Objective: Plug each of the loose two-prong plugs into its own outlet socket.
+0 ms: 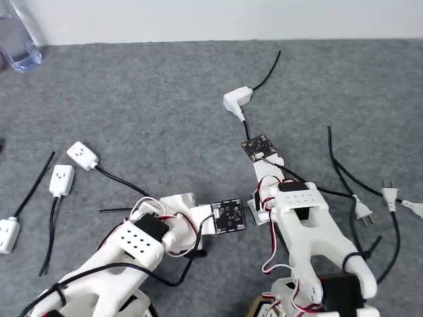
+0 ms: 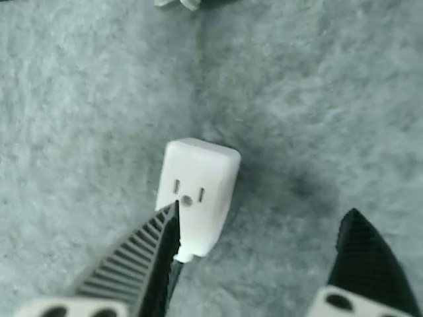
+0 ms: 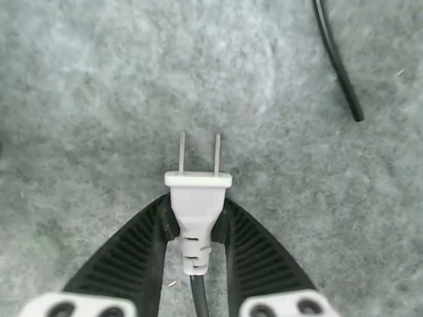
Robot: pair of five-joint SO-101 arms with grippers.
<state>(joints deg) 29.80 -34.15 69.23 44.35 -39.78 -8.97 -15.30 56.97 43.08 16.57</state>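
My right gripper (image 3: 197, 206) is shut on a white two-prong plug (image 3: 197, 198). Its prongs point away from me over the grey carpet, and its cord runs back between the black fingers. From above, that plug (image 1: 236, 100) sits at the right arm's tip near mid-table. My left gripper (image 2: 264, 208) is open just above a white outlet socket (image 2: 198, 188) lying face up. One ribbed finger (image 2: 149, 257) overlaps the socket's near edge, while the other stands well clear. Three more loose plugs (image 1: 362, 210) (image 1: 388, 193) lie at the right.
Three more white outlet sockets (image 1: 82, 154) (image 1: 61, 179) (image 1: 6, 234) lie at the left on black cords. Black cords (image 1: 340, 168) loop beside the right arm, and a cord end (image 3: 340, 66) lies ahead of the held plug. A clear bottle (image 1: 16, 46) stands at the far left corner.
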